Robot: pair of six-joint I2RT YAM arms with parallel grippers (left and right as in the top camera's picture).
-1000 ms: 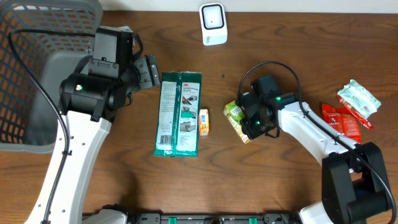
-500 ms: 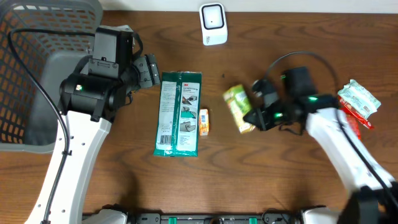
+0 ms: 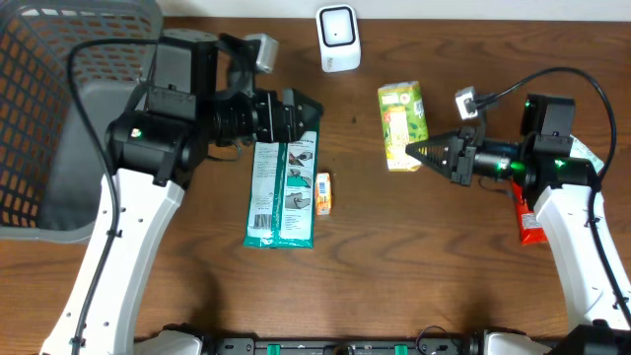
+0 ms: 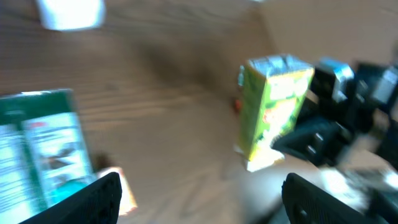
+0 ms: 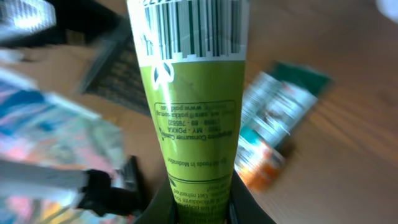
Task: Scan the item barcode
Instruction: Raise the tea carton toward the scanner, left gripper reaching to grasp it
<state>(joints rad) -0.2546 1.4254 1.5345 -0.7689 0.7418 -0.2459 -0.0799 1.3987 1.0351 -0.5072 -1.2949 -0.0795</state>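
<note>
Packet: green packet [image 3: 402, 125] pinched at its near end by the right gripper [image 3: 430, 153], the rest of it sticking out ahead of the fingertips. It looks clear of the table [image 3: 444, 276].
Right jaws: pressed together on the packet's lower edge, a firm nip by the look of the wrist view.
Barcode: barcode [image 5: 189, 28] sits at the packet's far end from the fingers, printed on the face turned back towards the wrist camera.
Scanner: white scanner [image 3: 337, 37] stands ahead of the right fingertips and off to one side, apart from the packet. Nothing is lined up in front of it.
Left gripper: left gripper [image 3: 296, 113] fingers spread wide and holding nothing, hanging over the top end of the wipes pack [image 3: 281, 192], nose pointed across at the packet.
Done: the pick looks finished, with the item gripped and raised.
Left: my read is that the barcode face has yet to be swung round and held up to the scanner. No sign of a read.
Hard to see: the top of the barcode is cut off by the right wrist frame. The left wrist view is smeared, so print and edges there are mush.
Cannot tell: whether the scanner is lit, or how far the barcode face is angled away from it.
</note>
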